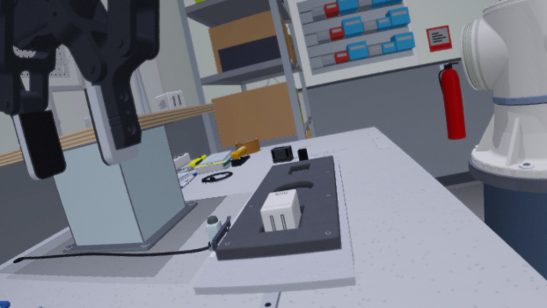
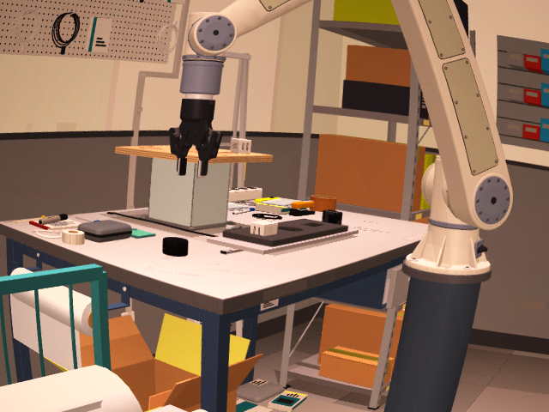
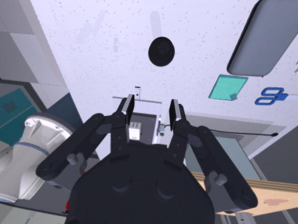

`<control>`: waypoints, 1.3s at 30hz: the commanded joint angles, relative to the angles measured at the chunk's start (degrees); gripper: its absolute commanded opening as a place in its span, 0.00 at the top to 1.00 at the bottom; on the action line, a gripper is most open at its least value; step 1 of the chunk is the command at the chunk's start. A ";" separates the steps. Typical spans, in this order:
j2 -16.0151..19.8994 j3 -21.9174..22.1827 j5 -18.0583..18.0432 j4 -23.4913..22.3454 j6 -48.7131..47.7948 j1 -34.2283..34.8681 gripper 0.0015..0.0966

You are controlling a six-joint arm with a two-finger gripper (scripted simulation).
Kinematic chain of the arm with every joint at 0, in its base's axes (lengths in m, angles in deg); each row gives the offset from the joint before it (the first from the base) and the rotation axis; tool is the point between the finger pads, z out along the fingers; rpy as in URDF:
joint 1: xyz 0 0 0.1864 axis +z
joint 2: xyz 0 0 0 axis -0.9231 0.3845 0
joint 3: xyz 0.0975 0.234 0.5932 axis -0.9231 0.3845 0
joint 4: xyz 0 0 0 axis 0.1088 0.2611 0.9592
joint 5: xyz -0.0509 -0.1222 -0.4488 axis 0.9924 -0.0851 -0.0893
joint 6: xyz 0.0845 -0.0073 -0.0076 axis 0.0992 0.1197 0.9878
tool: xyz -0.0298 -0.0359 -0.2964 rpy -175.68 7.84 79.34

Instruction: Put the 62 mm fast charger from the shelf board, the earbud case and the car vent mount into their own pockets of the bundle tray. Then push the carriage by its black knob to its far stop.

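The black knob (image 1: 213, 221) of the carriage shows only partly at the near left end of the bundle tray (image 1: 286, 204). A white fast charger (image 1: 280, 210) sits in the tray's nearest pocket. The other two pockets hold nothing. My gripper (image 2: 191, 169) hangs open and empty in front of the shelf board (image 2: 193, 154), well above the table. A round black earbud case (image 2: 175, 246) lies on the table in front of the grey stand. The black car vent mount (image 1: 282, 154) stands beyond the tray's far end. Two more white chargers (image 2: 241, 144) sit on the shelf board.
The grey stand (image 2: 189, 191) under the shelf board is just behind my gripper. A black cable (image 1: 110, 254) runs along its base. A grey pouch (image 2: 104, 230), tape roll (image 2: 72, 236) and green pad (image 3: 227, 87) lie to the left. Tools and an orange tub (image 2: 323, 202) sit behind the tray.
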 commanded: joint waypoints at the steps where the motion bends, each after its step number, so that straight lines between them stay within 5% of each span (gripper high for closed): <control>1: 0.19 -0.47 -0.20 0.01 -0.22 0.19 0.41; 26: 1.85 -3.35 -1.43 0.00 -1.57 1.54 0.40; 39: 1.87 -3.36 -1.43 0.00 -1.58 1.56 0.20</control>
